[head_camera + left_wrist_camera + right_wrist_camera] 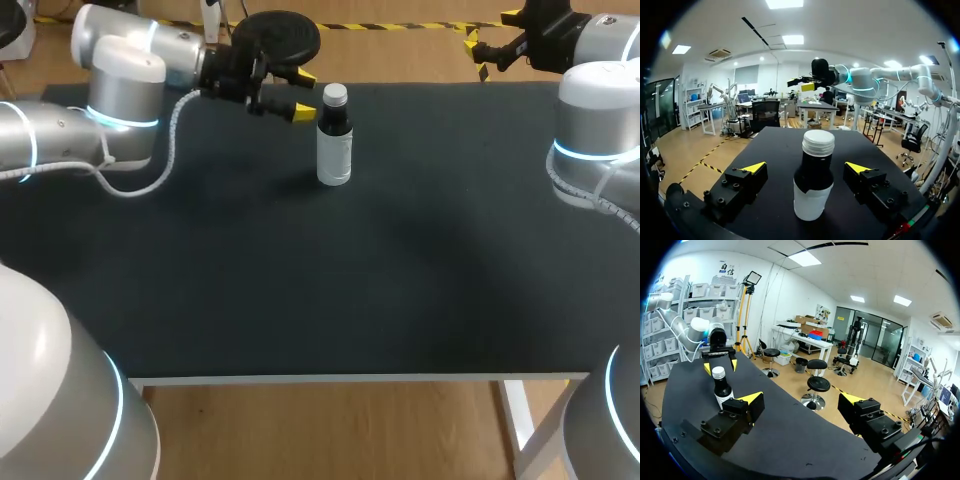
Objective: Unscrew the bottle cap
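A small dark bottle with a white label and a pale screw cap stands upright on the far middle of the black table. My left gripper hovers at cap height just left of the bottle, open. In the left wrist view the bottle and its cap sit centred between the spread fingers of the left gripper, with a gap on each side. My right gripper hangs open and empty over the table's far right edge. The right wrist view shows the right gripper far from the bottle.
Apart from the bottle, only bare black tabletop shows, running to the white front edge. The left arm's white cable loops just above the table's far left.
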`<control>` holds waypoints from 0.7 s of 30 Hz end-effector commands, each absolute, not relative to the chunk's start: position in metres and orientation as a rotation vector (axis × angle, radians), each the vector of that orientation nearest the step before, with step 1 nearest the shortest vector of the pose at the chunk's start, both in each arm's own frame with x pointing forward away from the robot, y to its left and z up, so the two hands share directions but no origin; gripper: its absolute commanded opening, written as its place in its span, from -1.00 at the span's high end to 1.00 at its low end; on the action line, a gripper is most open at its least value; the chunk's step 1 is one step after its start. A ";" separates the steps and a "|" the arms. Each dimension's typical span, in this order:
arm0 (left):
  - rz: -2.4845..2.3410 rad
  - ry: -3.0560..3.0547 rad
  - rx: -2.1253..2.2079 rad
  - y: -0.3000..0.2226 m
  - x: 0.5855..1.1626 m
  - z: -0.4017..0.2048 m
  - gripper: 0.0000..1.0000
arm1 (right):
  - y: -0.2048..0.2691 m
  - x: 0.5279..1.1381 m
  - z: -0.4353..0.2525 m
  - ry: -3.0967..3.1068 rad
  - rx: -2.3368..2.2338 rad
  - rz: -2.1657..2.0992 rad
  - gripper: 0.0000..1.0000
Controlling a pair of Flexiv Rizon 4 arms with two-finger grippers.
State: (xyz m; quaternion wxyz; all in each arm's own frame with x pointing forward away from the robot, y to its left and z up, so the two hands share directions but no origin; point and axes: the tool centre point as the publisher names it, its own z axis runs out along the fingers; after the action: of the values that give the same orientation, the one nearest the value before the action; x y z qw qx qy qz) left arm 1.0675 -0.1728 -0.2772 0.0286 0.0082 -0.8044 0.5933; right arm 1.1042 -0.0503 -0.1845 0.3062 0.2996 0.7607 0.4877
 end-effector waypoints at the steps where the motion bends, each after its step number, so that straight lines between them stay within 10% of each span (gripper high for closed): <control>1: 1.813 -2.474 0.010 -0.181 1.073 -0.280 -1.00 | -0.050 1.104 -0.184 2.013 0.793 1.291 -1.00; 21: 1.768 -2.453 -0.038 -0.203 1.070 -0.286 -1.00 | -0.050 1.104 -0.184 2.013 0.793 1.291 -1.00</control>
State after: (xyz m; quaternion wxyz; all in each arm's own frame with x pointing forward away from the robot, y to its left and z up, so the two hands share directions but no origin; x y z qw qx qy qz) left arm 1.0656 -0.2000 -0.2833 0.0537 -0.0102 -0.8092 0.5850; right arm 1.1042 -0.0503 -0.1845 0.3062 0.2996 0.7607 0.4877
